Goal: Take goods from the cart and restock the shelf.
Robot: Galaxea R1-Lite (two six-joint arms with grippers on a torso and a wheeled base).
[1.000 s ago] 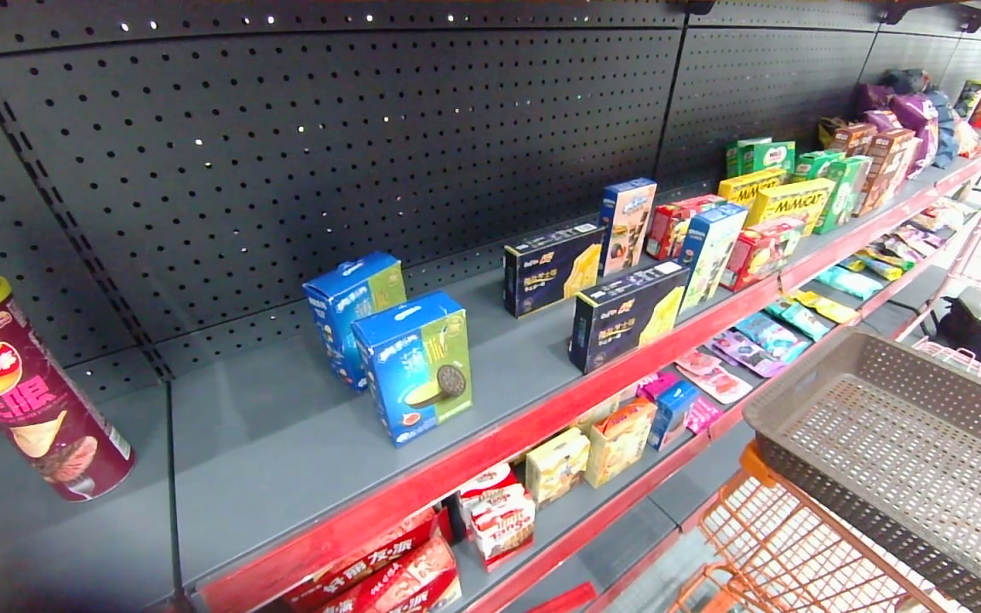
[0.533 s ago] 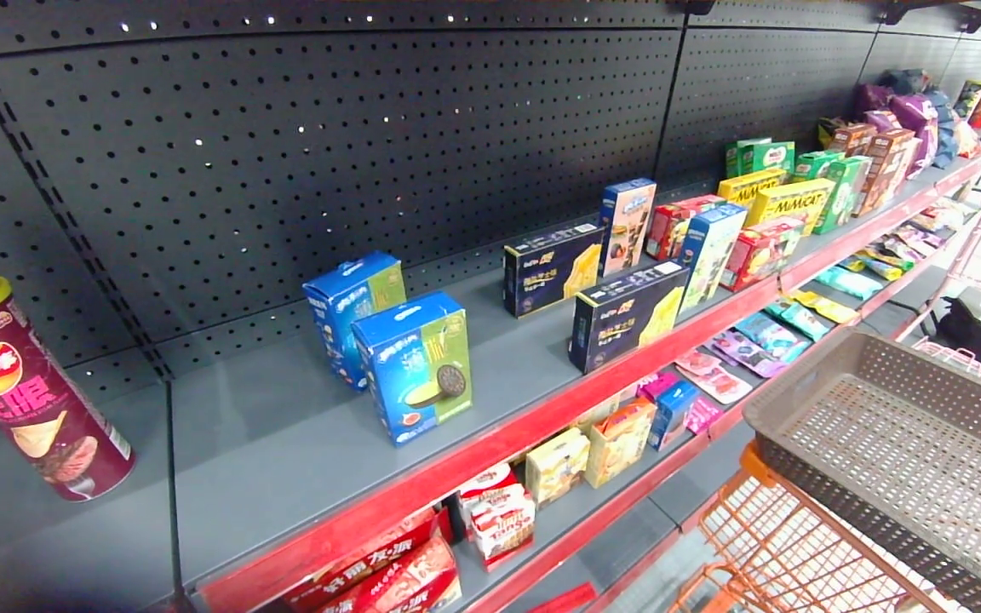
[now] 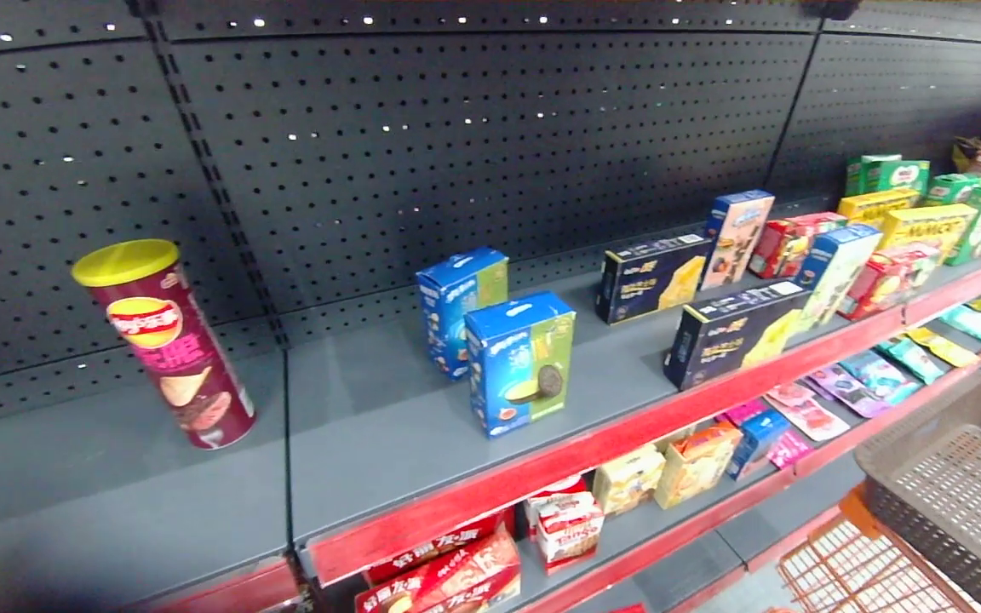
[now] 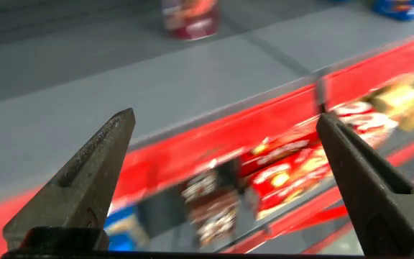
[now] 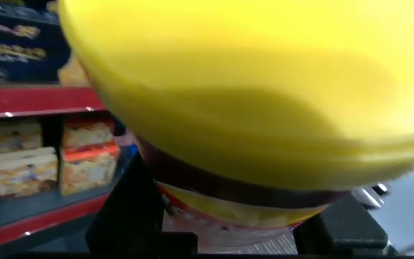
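Observation:
A maroon chip can (image 3: 165,340) with a yellow lid stands on the grey shelf (image 3: 371,443), left of two blue cookie boxes (image 3: 520,362). Another can with a yellow lid (image 5: 250,86) sits between the dark fingers (image 5: 131,208) of my right gripper (image 5: 236,223), which is shut on it. My left gripper (image 4: 225,119) is open and holds nothing. It hangs before the shelf's red front edge (image 4: 264,126), and the standing can's base (image 4: 189,16) lies beyond it.
Dark boxes (image 3: 733,332) and coloured cartons (image 3: 916,226) line the shelf farther right. Snack packs (image 3: 695,451) fill the lower shelves. A brown perforated basket (image 3: 959,477) rests on the orange cart (image 3: 857,570) at the lower right. Bare shelf lies between the can and the blue boxes.
The whole head picture has shifted to the right, so the camera has turned left. The goods on the shelf have kept their places.

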